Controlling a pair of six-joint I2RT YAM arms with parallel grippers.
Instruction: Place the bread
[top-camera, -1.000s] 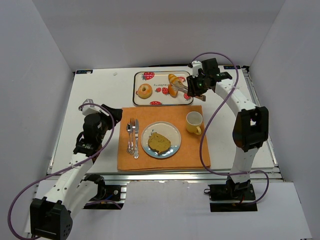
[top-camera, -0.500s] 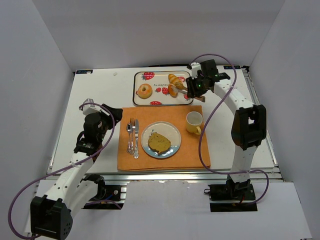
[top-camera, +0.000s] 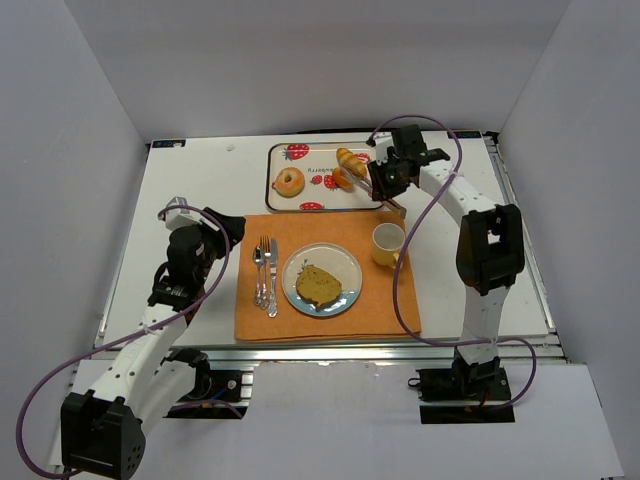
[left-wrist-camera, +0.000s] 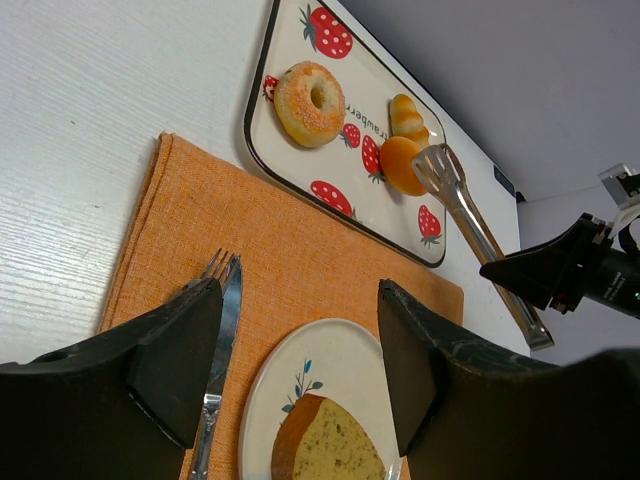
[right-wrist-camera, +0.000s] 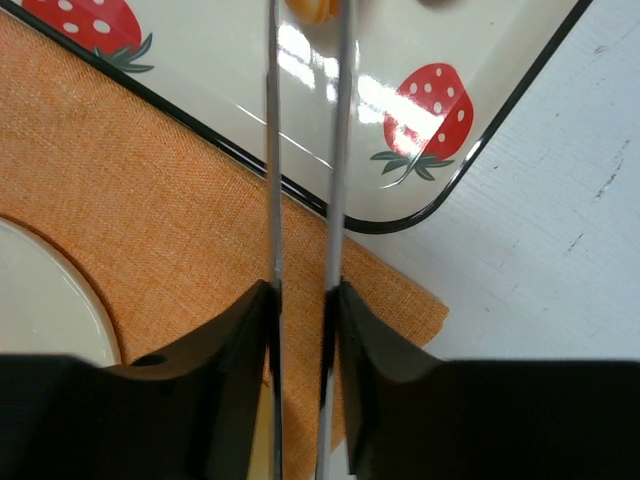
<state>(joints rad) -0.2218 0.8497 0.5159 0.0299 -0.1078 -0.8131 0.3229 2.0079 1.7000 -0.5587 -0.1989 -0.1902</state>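
The left arm is bent low over the table (top-camera: 200, 170). Its left gripper (top-camera: 228, 228) is wide open, holding nothing. The right arm reaches far out. The right gripper (right-wrist-camera: 300, 295) squeezes the tongs (left-wrist-camera: 470, 215), whose tips touch the food on the right of the tray (left-wrist-camera: 350, 90).

Plain pale grey walls (top-camera: 300, 60) are enclosing a white wood-grain table (top-camera: 190, 180) on three sides, and soft, even light is falling across its top.
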